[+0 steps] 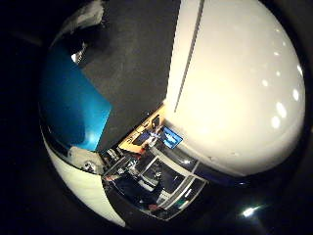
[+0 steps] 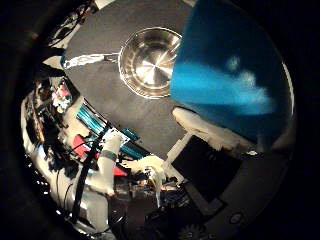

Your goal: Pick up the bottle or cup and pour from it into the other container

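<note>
A blue cup (image 2: pixel 235 75) fills much of the thumb side view, close against my palm; its side also shows in the other view as the blue cup (image 1: pixel 73 107). My right hand (image 2: pixel 210 165) has a white finger (image 2: pixel 200 125) curled against the cup's side, and a broad white finger (image 1: pixel 239 88) closes in from the opposite side. A shiny metal pan (image 2: pixel 147 62) with nothing visible in it stands on the dark table (image 2: pixel 125 115), just beside the cup's edge as seen from the palm. I cannot see the cup's mouth or what is in it.
The table (image 1: pixel 137 58) has a dark mat surface. Beyond its edge are room furniture, a lit screen (image 1: pixel 171 138) and cluttered shelves (image 2: pixel 60 100). The white arm (image 2: pixel 107 165) with a teal ring rises beside the table.
</note>
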